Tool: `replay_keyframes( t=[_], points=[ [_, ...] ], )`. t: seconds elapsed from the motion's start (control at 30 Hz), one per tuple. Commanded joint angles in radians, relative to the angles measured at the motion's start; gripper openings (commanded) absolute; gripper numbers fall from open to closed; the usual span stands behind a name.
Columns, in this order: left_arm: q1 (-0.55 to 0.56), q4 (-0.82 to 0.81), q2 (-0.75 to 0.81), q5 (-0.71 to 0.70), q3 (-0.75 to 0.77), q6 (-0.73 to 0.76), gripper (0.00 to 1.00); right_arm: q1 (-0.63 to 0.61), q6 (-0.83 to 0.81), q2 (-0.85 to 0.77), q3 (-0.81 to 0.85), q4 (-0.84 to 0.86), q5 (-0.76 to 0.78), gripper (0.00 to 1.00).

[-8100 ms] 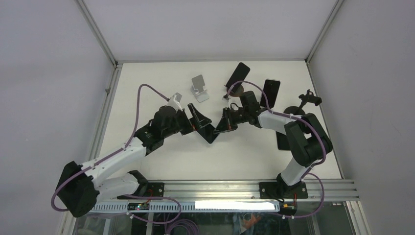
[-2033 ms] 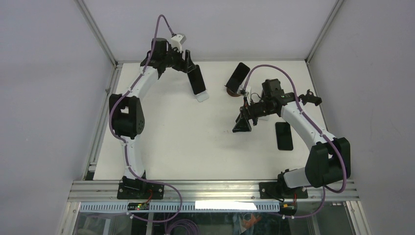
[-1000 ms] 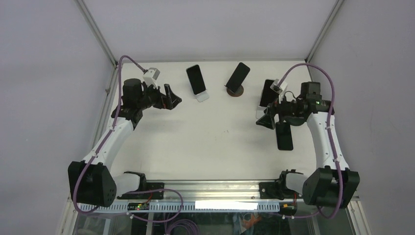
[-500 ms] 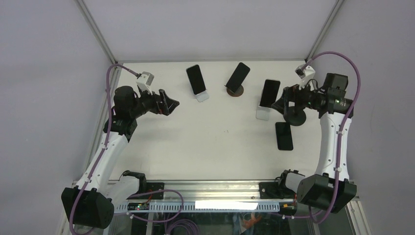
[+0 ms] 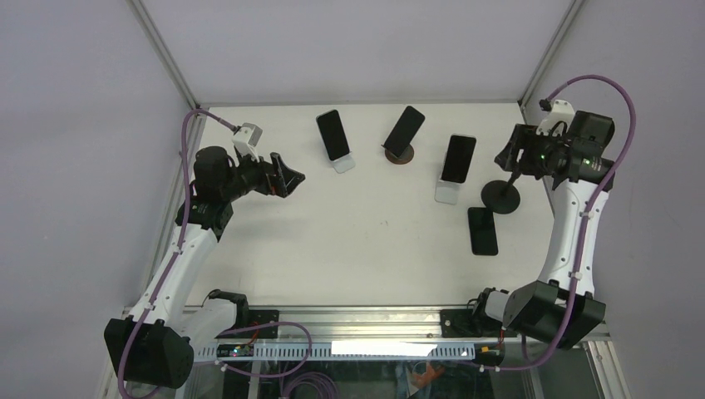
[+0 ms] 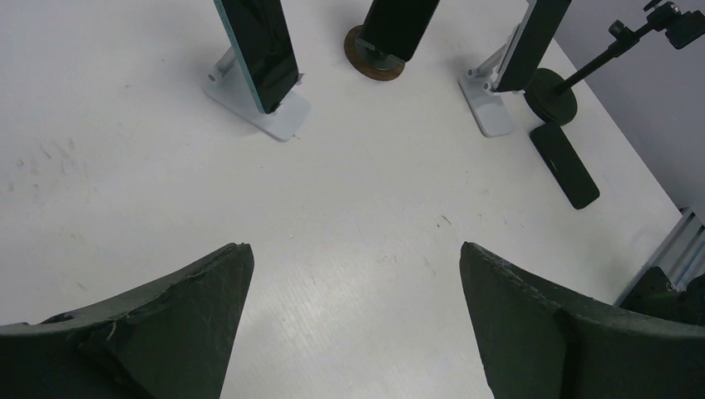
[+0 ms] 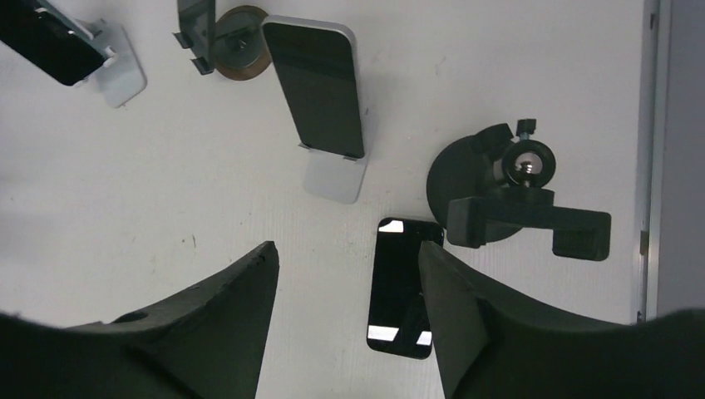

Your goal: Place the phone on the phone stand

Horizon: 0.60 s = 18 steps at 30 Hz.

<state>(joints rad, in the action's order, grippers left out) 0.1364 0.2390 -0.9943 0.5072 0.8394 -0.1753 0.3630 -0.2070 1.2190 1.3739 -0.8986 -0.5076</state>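
Black phone (image 5: pixel 482 231) lies flat on the bench (image 5: pixel 366 258), right of centre, just beside the empty clamp stand (image 5: pixel 503 196). Right end effector (image 7: pixel 349 253) hovers above, jaws partly spread, holding nothing. Left end effector (image 6: pixel 356 249) is wide open and empty, upper left. Best to pinch the phone's long edges, lift, then tilt it into the clamp. Right bench edge and enclosure wall (image 5: pixel 640 249) are close; free room lies toward lower centre.

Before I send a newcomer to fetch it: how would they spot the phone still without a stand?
Look at the white table's right side, by the black clamp stand. The phone beside its round base is the only one lying flat; the other three stand propped up.
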Motion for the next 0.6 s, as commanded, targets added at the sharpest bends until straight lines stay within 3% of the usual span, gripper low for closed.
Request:
replay_keyframes(
  t=[0.0,0.2,0.57],
  points=[
    [-0.004,-0.009,0.011,0.028,0.007,-0.023,0.99,0.006,0.062,0.015,0.025,0.027,0.136,0.61],
    [-0.004,-0.005,0.011,0.022,0.006,-0.020,0.99,0.008,0.078,0.064,0.028,0.025,0.223,0.37],
    [-0.004,-0.003,0.008,0.022,0.006,-0.016,0.99,0.014,0.073,0.084,0.022,0.050,0.291,0.40]
  ],
)
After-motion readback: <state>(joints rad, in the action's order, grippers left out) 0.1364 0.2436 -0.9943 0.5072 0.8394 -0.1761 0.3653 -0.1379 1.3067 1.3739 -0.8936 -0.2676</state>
